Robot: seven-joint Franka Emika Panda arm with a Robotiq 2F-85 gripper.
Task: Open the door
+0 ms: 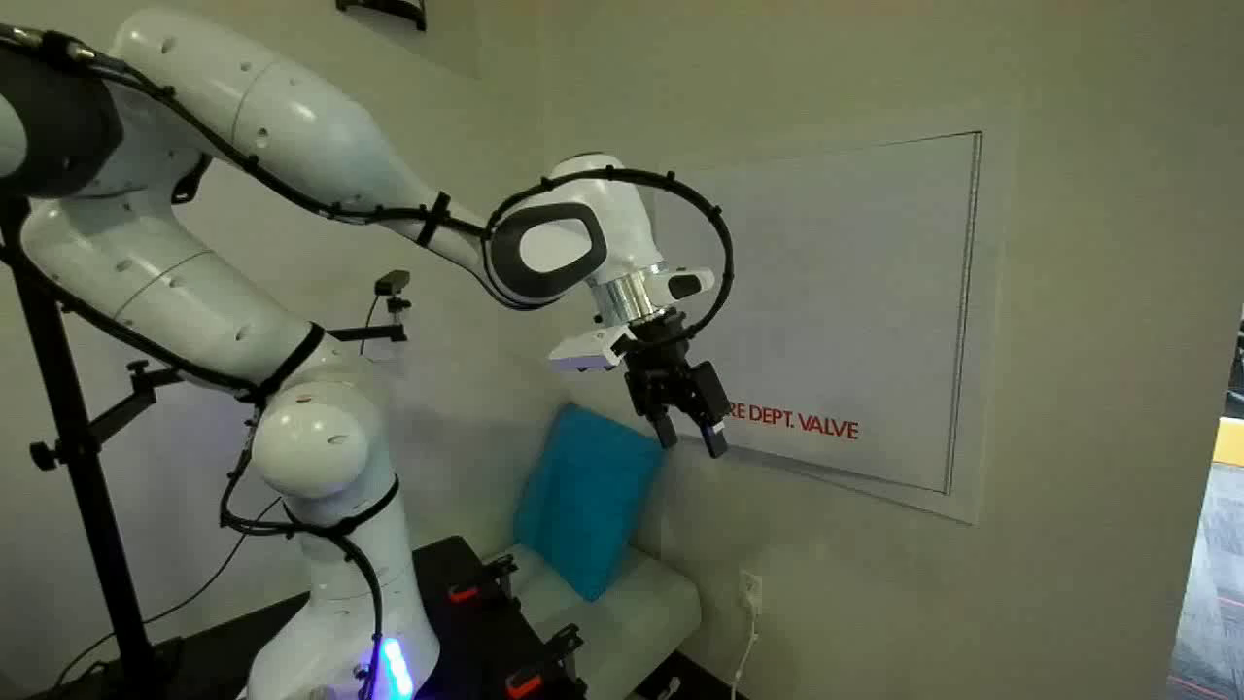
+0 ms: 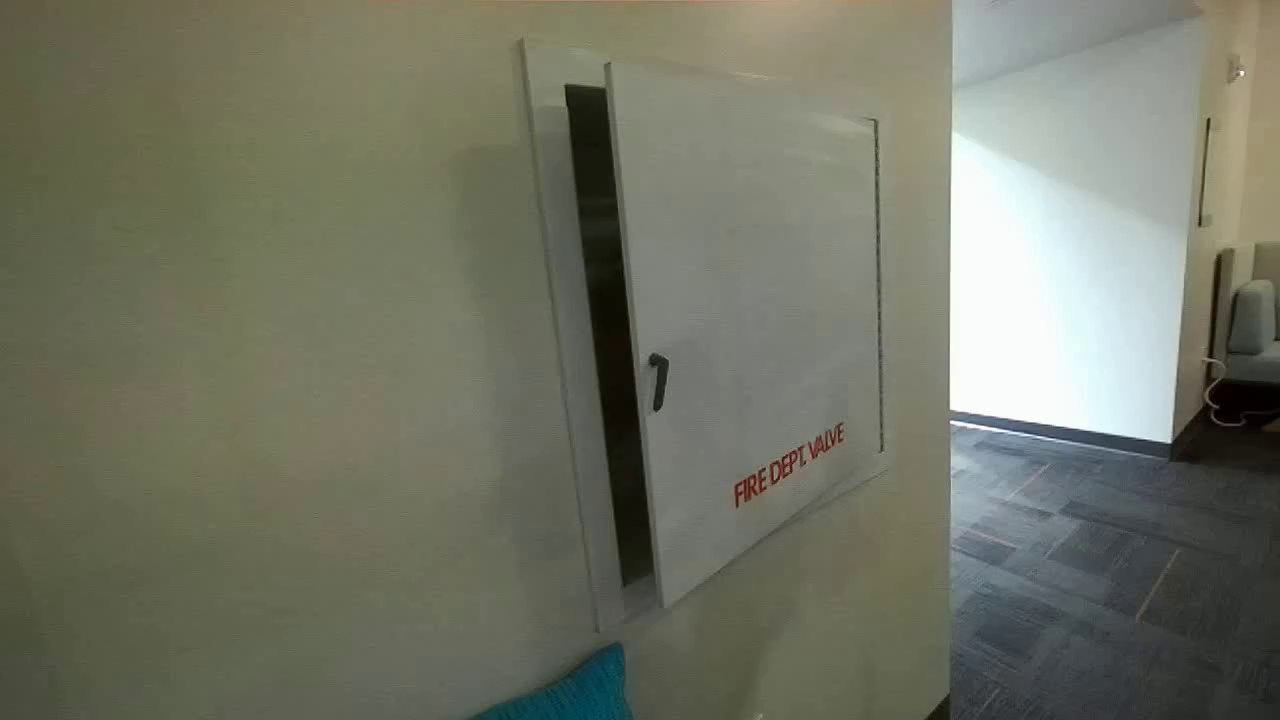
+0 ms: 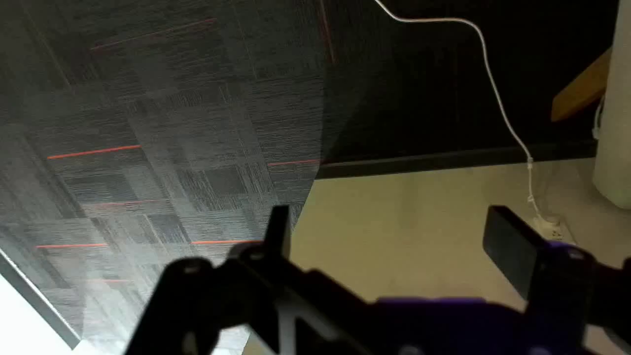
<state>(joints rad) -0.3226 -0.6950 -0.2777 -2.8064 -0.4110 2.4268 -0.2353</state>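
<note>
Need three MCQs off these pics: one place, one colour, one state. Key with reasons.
1. Where on the cabinet door is the lever handle?
A) top centre
B) dead centre
C) near the edge beside the dark gap

2. The FIRE DEPT. VALVE lettering is:
A) red
B) blue
C) green

3. The cabinet door is:
A) flush shut
B) ajar
C) missing

1 C: an exterior view shows it close to that edge.
2 A: red in both exterior views.
3 B: the gap separates its edge from the frame.
</note>
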